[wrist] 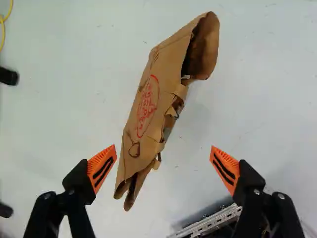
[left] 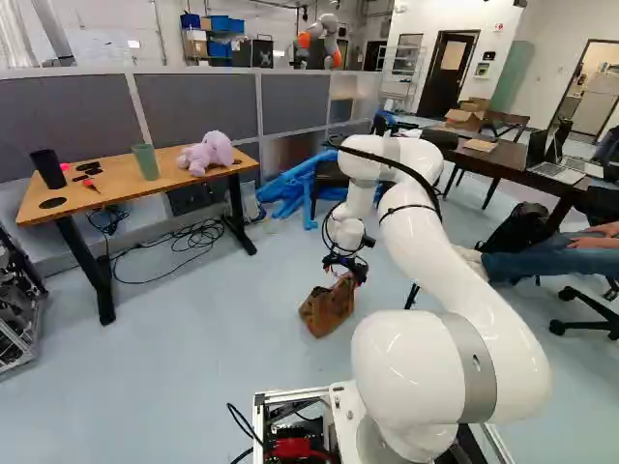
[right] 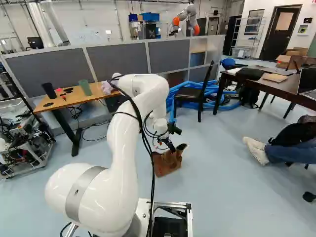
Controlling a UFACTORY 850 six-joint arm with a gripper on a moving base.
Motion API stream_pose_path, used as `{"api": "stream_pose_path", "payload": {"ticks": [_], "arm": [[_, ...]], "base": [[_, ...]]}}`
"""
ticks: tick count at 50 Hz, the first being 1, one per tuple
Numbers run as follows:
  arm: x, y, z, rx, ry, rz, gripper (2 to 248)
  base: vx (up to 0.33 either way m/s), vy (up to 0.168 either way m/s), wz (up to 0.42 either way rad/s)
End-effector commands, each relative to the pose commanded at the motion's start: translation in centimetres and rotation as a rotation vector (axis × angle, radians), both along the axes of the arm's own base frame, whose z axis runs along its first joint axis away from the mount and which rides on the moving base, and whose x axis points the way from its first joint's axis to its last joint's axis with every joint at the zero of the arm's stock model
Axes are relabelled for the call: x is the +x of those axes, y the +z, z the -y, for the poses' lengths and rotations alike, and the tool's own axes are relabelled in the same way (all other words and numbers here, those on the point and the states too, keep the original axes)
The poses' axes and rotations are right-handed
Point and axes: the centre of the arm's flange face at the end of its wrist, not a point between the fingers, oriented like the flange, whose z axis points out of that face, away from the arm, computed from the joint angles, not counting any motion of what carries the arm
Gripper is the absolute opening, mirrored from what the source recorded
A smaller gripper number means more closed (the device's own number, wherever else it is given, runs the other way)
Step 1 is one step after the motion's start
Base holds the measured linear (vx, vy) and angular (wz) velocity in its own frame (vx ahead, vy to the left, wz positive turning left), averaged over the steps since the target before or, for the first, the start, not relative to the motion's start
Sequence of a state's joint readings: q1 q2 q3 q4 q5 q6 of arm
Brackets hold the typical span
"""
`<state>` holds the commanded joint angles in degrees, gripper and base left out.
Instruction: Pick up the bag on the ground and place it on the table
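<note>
the brown paper bag (wrist: 148, 106) lies on the floor (left: 213, 387), right of the table (left: 111, 195), below the end effector (wrist: 163, 147), whose fingers stand wide apart and empty. it is probably light, soft and easily crushed, so a gentle pinch across its narrow middle should serve.

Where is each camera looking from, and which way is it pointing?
Left base view: behind the arm, to its left, looking ahead and slightly down; the arm stands right of the middle.
Right base view: behind the arm, to its right, looking ahead and slightly down; the arm stands left of the middle.
Wrist view: on the wrist, looking along the pincer down at the bag; only its two open fingers show.
Both base views share the wooden table and bag.
</note>
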<state>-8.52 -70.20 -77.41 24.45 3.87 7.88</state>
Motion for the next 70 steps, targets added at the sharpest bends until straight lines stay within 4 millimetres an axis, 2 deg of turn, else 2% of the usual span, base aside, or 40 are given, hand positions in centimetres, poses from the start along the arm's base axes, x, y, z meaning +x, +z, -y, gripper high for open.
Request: {"api": "stream_pose_path", "payload": {"ticks": [23,70], "arm": [[0.2,-3.5,0.0,0.040,-0.213,-0.003,247],[1.1,-10.6,0.0,0.042,-0.224,-0.009,247]], "base": [[0.000,0.000,0.000],[0.000,0.000,0.000]]}}
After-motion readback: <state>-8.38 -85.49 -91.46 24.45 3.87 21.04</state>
